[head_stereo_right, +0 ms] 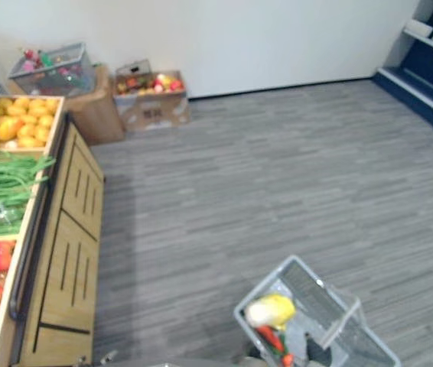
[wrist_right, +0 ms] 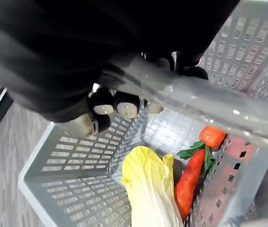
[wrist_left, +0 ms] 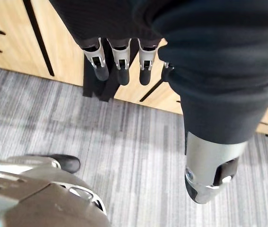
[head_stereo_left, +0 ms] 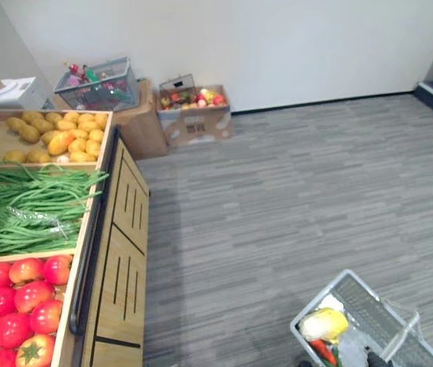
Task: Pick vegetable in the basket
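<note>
At the left a wooden stand (head_stereo_left: pixel 117 252) holds potatoes (head_stereo_left: pixel 63 134), green beans (head_stereo_left: pixel 25 202) and tomatoes (head_stereo_left: pixel 17 302) in separate bins, with a black rail (head_stereo_left: pixel 86 252) along its edge, and the left hand (wrist_left: pixel 120 59) hangs beside its front with fingers loose and empty. By the far wall sit a wire basket (head_stereo_left: pixel 98 86) and a cardboard box (head_stereo_left: pixel 197 122) of fruit (the basket just behind the stand's potato bin). Across the grey floor (head_stereo_left: pixel 278 199) to the right, the right hand (wrist_right: pixel 103 106) is curled round the handle (wrist_right: pixel 195 101) of the basket (head_stereo_left: pixel 369 306), where a pale cabbage (wrist_right: pixel 148 189) lies touching a red-orange vegetable (wrist_right: pixel 188 182).
</note>
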You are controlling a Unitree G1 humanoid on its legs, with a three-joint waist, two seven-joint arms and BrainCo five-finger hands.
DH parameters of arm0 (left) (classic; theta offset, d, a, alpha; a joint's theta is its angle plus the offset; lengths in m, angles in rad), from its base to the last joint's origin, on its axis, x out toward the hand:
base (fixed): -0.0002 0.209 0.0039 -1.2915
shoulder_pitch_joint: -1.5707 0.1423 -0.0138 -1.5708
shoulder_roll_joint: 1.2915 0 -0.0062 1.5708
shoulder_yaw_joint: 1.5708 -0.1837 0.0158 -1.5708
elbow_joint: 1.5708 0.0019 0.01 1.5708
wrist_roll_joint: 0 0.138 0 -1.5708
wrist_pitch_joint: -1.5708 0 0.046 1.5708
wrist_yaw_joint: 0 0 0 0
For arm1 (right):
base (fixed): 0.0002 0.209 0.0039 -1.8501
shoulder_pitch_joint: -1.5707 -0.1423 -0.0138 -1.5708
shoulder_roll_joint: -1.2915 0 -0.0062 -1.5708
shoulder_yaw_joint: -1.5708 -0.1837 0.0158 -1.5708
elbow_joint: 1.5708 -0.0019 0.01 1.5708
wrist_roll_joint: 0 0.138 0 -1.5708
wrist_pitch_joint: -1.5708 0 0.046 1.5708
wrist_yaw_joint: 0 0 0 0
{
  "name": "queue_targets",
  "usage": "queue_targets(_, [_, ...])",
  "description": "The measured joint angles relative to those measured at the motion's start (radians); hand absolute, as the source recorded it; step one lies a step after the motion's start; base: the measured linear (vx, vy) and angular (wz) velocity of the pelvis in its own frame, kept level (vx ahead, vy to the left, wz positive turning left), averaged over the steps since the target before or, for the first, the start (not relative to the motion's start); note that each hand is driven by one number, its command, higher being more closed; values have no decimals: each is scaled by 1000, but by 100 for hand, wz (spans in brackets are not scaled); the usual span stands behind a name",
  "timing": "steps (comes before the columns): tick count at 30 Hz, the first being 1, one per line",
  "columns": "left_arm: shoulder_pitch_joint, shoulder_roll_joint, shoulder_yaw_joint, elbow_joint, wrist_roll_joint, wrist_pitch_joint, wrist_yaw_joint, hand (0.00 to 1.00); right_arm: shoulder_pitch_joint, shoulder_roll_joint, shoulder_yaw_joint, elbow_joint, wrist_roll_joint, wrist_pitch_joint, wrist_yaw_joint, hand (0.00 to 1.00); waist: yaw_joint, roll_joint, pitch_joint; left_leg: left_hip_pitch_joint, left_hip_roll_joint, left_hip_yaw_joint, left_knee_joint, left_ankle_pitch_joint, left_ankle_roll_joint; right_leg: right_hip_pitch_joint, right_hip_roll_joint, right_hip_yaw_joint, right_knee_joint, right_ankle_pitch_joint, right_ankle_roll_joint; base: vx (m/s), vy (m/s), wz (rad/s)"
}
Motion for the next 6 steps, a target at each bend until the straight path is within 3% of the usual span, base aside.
queue_targets(6, [1,-11,16,23,-80,0,-33,0,9,7,-51,34,55,9,3,100,-1,11,-20,43,15,1,-37,12,-14,34,25,-9,-31,1,0,30,-29,-2])
